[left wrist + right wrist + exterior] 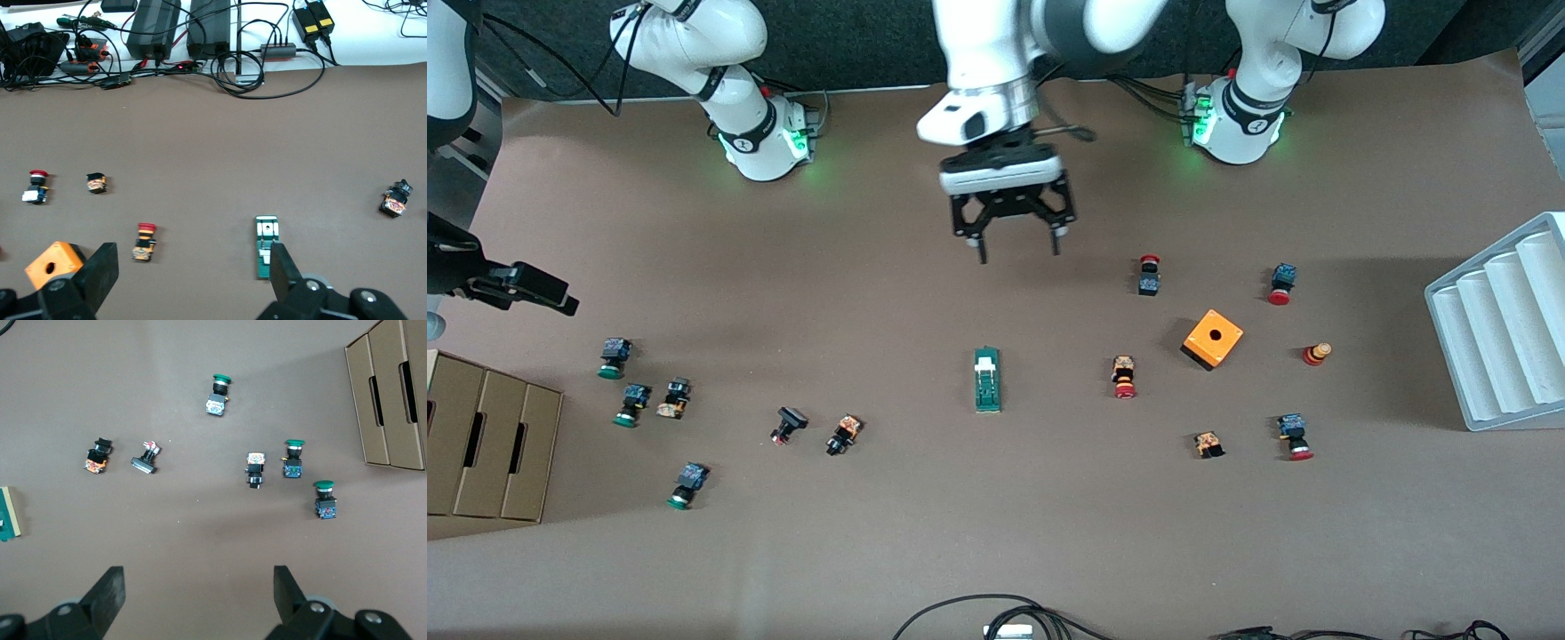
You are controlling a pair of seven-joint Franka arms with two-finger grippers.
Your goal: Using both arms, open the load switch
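1. Jaws, left gripper (1018, 251): spread wide, empty, hanging over bare tabletop (996, 533) midway between the two bases.
2. Jaws, right gripper (543, 293): spread, empty, waiting over the right arm's end of the tabletop, above the green-capped push buttons (633, 404).
3. Load switch (987, 380): flat on the tabletop at mid-table, apart from both grippers; long axis runs toward the front camera, white tab at the end toward the bases.
4. Judgement: left gripper is the closer, with the switch lying nearer the front camera than the spot beneath it.
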